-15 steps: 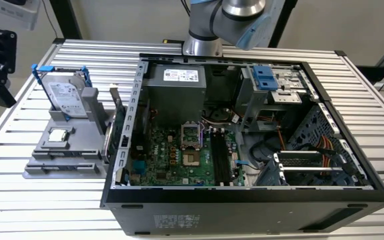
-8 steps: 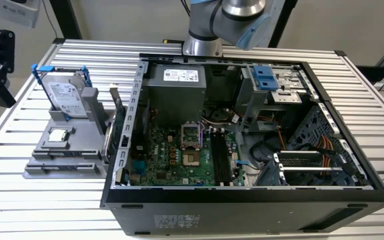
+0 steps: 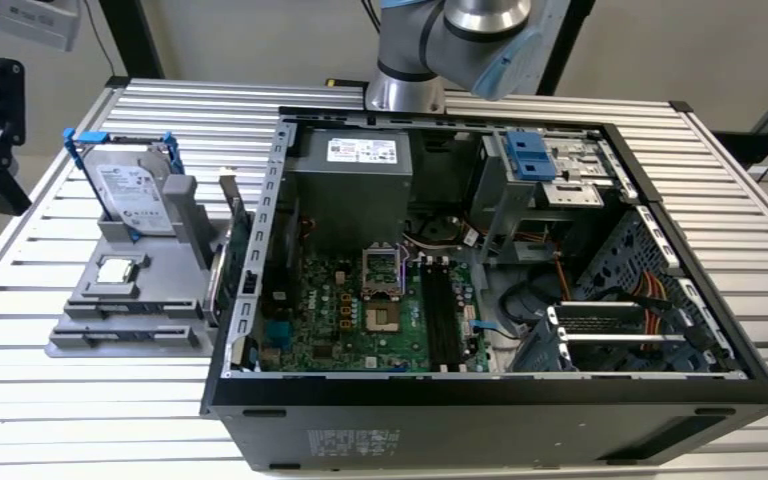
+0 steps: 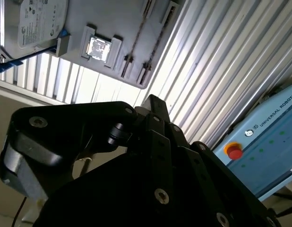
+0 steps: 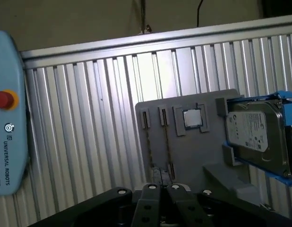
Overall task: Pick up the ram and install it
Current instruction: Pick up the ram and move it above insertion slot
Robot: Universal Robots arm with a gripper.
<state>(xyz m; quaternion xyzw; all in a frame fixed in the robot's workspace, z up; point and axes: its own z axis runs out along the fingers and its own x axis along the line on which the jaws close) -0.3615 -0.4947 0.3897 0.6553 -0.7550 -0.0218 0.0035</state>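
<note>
At the exterior view's left edge, above the slatted table point(image 3: 37, 400) and well apart from the open computer case point(image 3: 491, 430): the gripper point(image 5: 161, 178), jaws closed together, nothing between them. Just left of the case, the grey holder point(image 3: 91, 340). On edge in a slot at the holder's near end, beside the processor chip point(image 3: 115, 270): the ram point(image 5: 167, 139), untouched. At the far end, the hard drive point(image 3: 131, 195).
</note>
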